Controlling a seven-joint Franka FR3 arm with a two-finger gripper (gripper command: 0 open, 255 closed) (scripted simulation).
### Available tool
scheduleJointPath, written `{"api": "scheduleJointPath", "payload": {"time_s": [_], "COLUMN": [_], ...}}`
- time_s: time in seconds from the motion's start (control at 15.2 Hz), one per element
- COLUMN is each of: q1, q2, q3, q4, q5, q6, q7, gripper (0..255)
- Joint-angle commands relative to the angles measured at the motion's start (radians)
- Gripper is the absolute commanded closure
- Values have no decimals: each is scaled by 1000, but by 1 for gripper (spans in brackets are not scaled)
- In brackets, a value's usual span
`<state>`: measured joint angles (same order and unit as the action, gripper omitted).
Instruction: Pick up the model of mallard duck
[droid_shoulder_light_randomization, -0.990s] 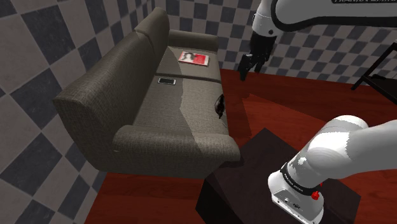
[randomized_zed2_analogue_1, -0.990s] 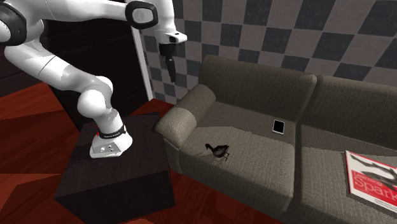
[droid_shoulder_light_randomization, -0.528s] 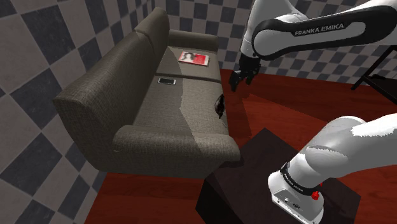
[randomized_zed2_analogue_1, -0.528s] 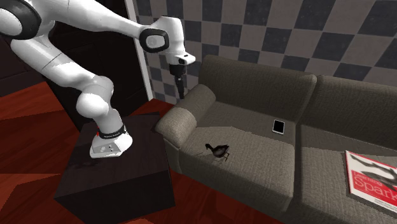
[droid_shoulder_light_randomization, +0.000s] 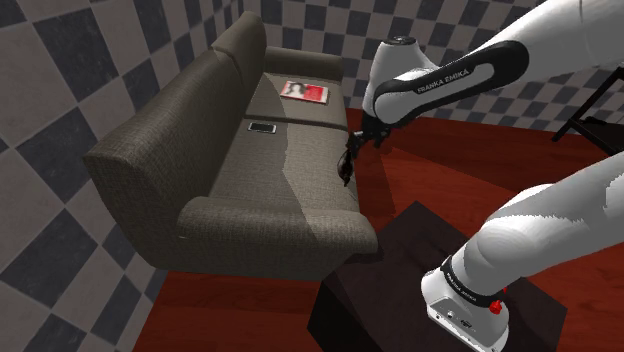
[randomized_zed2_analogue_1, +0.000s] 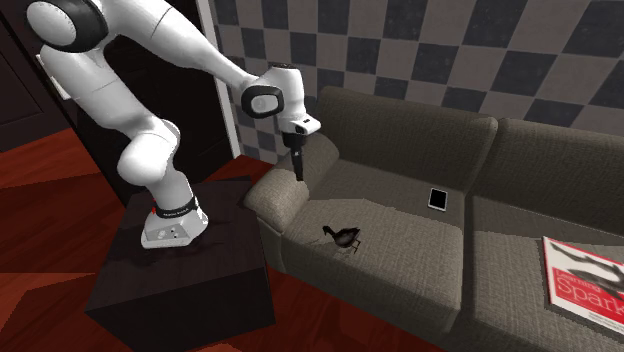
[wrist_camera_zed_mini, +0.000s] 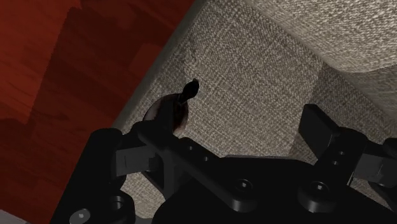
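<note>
Lowering since the earlier frame, the gripper (droid_shoulder_light_randomization: 352, 150) is nearing the duck (droid_shoulder_light_randomization: 346, 166) at the sofa (droid_shoulder_light_randomization: 250, 170) seat's front edge in the shoulder view. Second exterior view: it is hanging above, approaching. Wrist view: fingers (wrist_camera_zed_mini: 107, 147) are standing apart, empty, partly hiding the duck; descending around it comes next.

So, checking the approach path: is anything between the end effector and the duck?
Nothing visible. The open end effector hangs above the duck on the sofa seat, with only air between; the armrest lies off to one side.
</note>
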<state>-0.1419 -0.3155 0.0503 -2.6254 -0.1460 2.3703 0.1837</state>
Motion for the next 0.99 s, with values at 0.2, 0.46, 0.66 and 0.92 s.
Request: {"api": "scheduleJointPath", "payload": {"time_s": [0.2,0.46,0.66,0.92], "q1": [-47,-78,-83,-64], "q2": [192,362,490,660], "q3": [-2,-15,-44,-105], "q4": [11,56,107,195], "q5": [-74,-165,-243,-321], "q6": [193,323,404,496], "q7": [85,178,258,350], "gripper": [0,0,0,0]}}
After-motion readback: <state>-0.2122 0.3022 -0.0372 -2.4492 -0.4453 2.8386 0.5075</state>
